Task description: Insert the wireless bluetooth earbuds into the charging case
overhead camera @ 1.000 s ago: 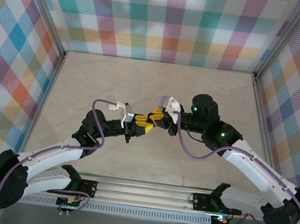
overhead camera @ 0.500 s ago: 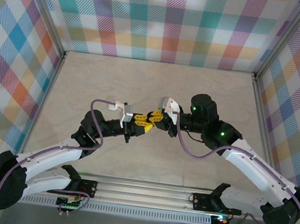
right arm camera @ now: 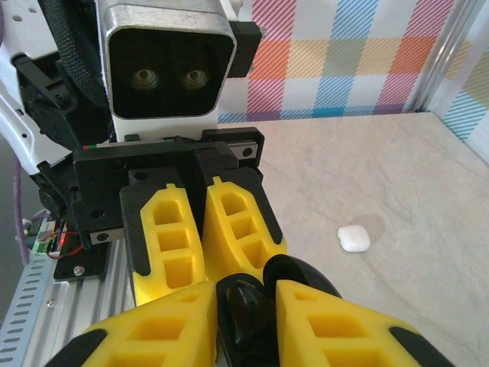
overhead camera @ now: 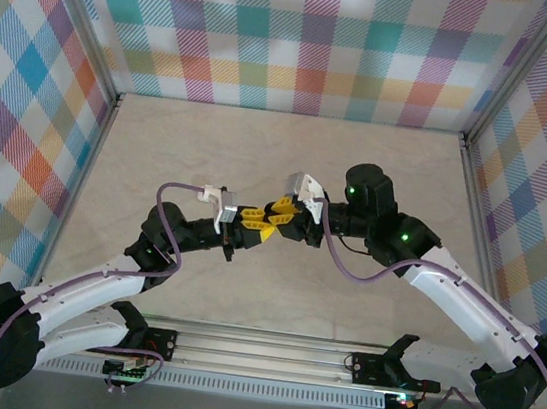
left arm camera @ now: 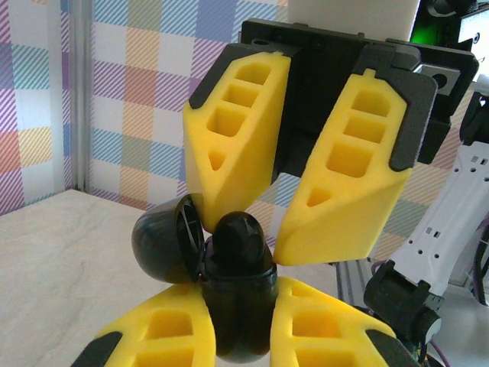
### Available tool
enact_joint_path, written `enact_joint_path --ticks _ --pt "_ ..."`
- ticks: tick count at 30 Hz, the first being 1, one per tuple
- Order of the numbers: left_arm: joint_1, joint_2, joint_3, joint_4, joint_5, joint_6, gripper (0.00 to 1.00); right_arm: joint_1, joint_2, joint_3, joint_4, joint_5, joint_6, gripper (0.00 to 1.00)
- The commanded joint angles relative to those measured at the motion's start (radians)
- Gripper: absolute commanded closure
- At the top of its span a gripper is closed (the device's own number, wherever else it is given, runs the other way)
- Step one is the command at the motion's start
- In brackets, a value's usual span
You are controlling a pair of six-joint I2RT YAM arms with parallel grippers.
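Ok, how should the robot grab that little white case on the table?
Probably from straight above, fingers closing across the shorter sides of the white case: it lies flat and low on the table, rounded, so nothing sticks up to pinch from the side.

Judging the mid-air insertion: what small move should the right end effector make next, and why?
Probably ease the right end effector toward the black case in the left end effector: its lid hangs open and a black piece stands proud of its mouth.
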Motion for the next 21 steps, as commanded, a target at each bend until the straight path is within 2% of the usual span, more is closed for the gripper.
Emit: enact_joint_path --ticks 1,6,10,16,21 --pt "-0.007 -0.03 0.004 0.073 -0.009 -0.006 1.0 0.004 0.018 0.017 -0.073 -0.054 0.019 0.72" --pt "-0.008 -0.029 0.001 0.071 -0.01 -0.005 1.0 0.005 0.019 0.032 -0.082 -0.051 0.024 0.7" --pt "-0.009 -0.026 0.001 0.073 -0.013 -0.005 1.0 0.004 0.016 0.044 -0.083 -0.046 0.035 0.63" --pt "-0.009 -0.02 -0.002 0.081 -0.018 -0.014 1.0 0.005 0.022 0.065 -0.088 -0.042 0.049 0.58" --pt "-0.01 -0.018 -0.007 0.081 -0.034 -0.025 1.0 0.005 0.021 0.087 -0.083 0.021 0.08 0.51"
